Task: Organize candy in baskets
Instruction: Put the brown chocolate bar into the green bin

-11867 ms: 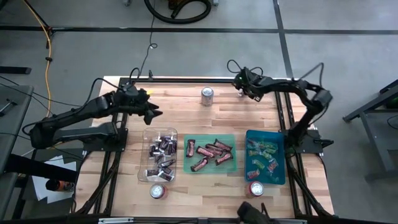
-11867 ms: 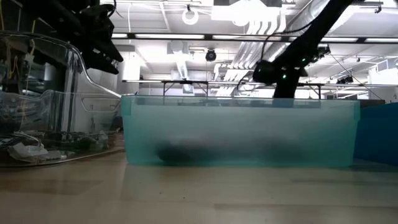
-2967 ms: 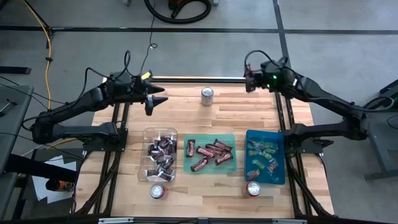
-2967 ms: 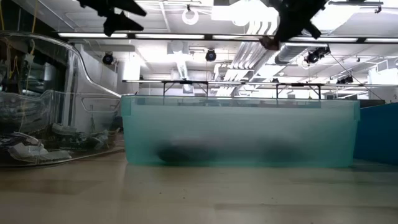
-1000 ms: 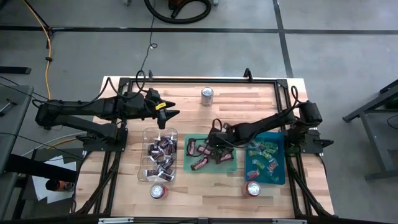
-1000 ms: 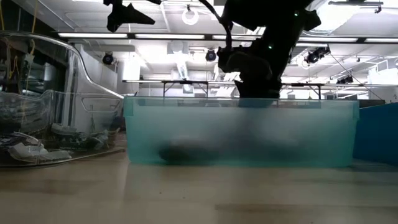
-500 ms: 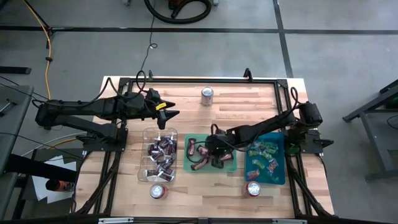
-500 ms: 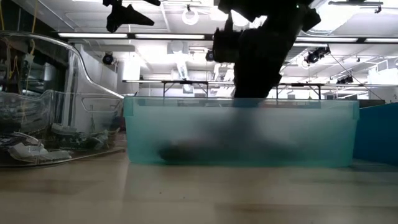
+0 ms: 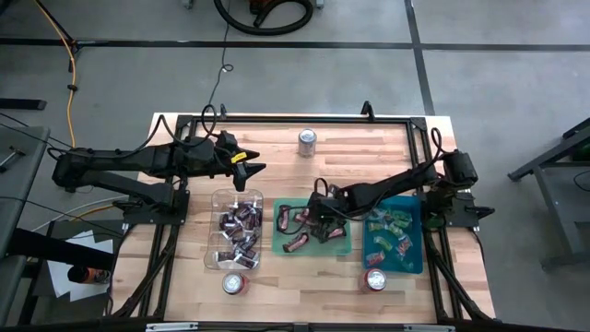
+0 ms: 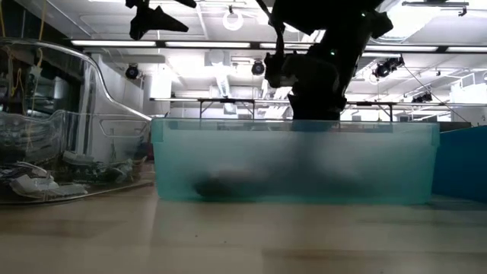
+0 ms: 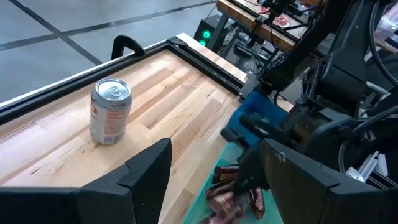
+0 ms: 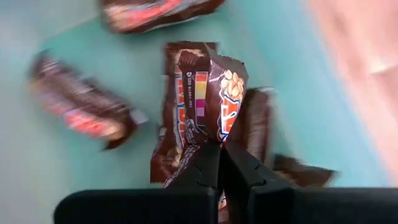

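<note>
Three baskets stand in a row near the front: a clear one (image 9: 218, 231) with dark and silver candy, a green one (image 9: 343, 205) with maroon-brown candy (image 9: 297, 242), and a teal-blue one (image 9: 415, 231) with green and pink candy. My right gripper (image 9: 320, 224) is over the green basket (image 10: 228, 152), shut on a maroon-brown candy (image 12: 211, 93). My left gripper (image 9: 256, 167) hovers open, high above the table's far left part, with nothing between its fingers (image 11: 149, 168). My right gripper pinches the near end of the brown candy's wrapper (image 12: 208, 138) between its two shut fingertips (image 12: 239, 168). The fingers come from above, slanting down into the green basket. The wrapper stretches away from the fingertips, over the other candies in the basket.
A silver and red can (image 9: 307, 142) stands at the far middle of the table. Two more cans (image 9: 234, 283) (image 9: 378, 279) stand in front of the clear and the teal-blue baskets. A black metal frame (image 9: 295, 118) runs along the table's far edge and sides.
My right gripper has shut and has moved toward the table's left, to over the green basket.
</note>
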You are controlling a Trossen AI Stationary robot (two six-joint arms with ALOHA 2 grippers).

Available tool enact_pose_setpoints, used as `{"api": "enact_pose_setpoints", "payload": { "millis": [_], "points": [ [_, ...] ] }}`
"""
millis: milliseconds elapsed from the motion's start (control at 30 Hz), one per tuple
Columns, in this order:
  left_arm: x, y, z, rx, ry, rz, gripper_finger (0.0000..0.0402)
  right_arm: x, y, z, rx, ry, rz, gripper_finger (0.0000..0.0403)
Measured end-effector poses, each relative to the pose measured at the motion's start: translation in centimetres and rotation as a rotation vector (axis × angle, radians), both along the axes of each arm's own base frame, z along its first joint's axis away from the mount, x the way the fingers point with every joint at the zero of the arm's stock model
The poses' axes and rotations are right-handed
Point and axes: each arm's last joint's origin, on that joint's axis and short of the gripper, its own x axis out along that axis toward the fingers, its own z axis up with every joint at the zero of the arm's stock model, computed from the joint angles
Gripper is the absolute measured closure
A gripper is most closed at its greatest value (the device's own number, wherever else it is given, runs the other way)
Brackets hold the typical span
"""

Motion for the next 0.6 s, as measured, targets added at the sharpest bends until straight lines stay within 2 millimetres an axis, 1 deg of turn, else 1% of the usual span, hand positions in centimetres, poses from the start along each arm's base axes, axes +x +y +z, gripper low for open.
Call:
{"api": "enact_pose_setpoints", "payload": {
  "millis": [67,200,267,367,500,600],
  "points": [
    [0.0,0.0,0.0,0.001,0.000,0.000,0.0167,0.3,0.3,-0.2,0.064,-0.011,0.071,0.0403],
    [0.0,0.0,0.0,0.001,0.001,0.000,0.0167,1.2,1.3,-0.8,0.216,-0.063,0.275,0.0403],
    [0.0,0.0,0.0,0.000,0.001,0.001,0.0167,1.5,1.8,-1.0,0.244,-0.084,0.351,0.0403],
    [0.0,0.0,0.0,0.000,0.002,0.000,0.0167,1.5,1.7,-0.8,0.207,-0.095,0.299,0.0403],
    [0.0,0.0,0.0,0.000,0.002,0.000,0.0167,1.5,0.4,-0.3,0.105,-0.116,0.184,0.0403],
    [0.0,0.0,0.0,0.000,0.003,0.000,0.0167,1.6,-0.2,-0.3,0.097,-0.107,0.164,0.0403]
  ]
}}
